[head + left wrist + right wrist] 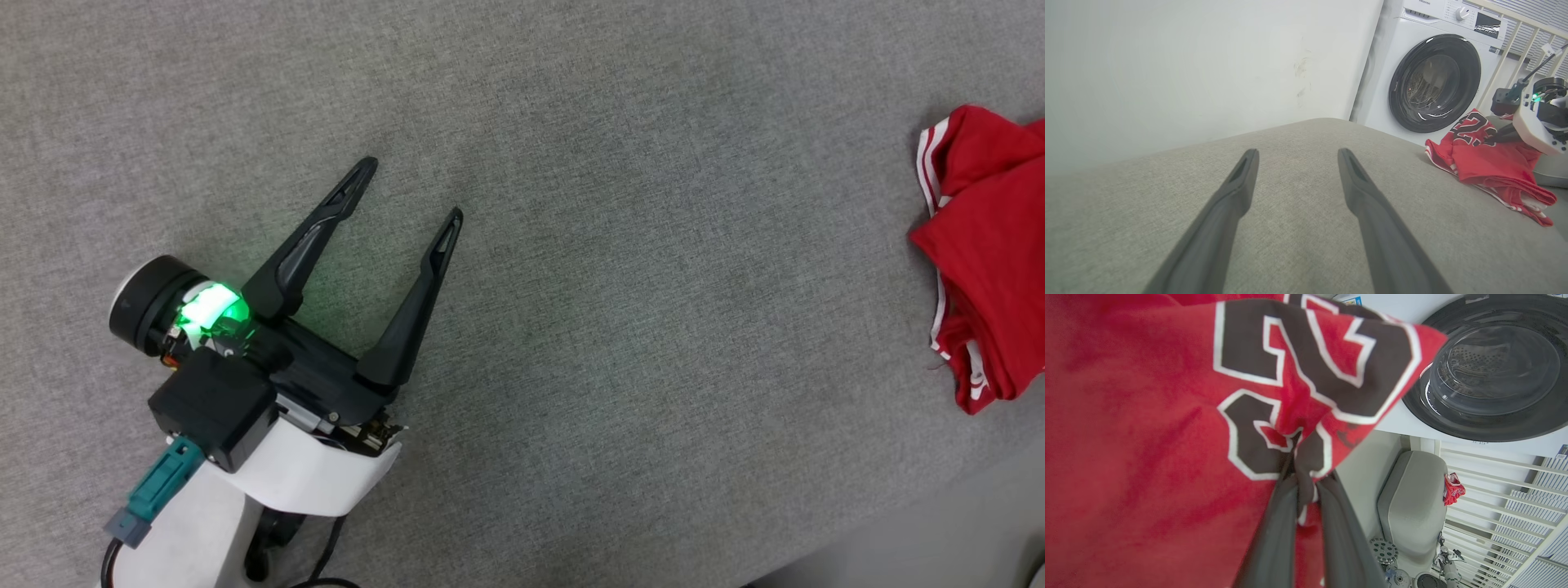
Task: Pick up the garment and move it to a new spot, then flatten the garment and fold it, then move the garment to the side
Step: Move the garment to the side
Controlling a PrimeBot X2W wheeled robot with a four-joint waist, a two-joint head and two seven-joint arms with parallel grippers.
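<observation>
the garment [992,245] is bunched at the right edge of the grey cushion [571,367], pinched at its block numbers by the right gripper [1305,486]. the left gripper [411,189] is held spread. a washing machine [1433,81] marked hisense is seen behind.

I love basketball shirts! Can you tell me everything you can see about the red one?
The red jersey looks like soft knit cloth, with red-and-white stripe trim and big black block numbers outlined in white. It is crumpled in a heap, not flat, lying near the edge of the grey fabric surface, on the robot's right. The right tool is shut on a fold right by the numbers, pinching the cloth.
</observation>
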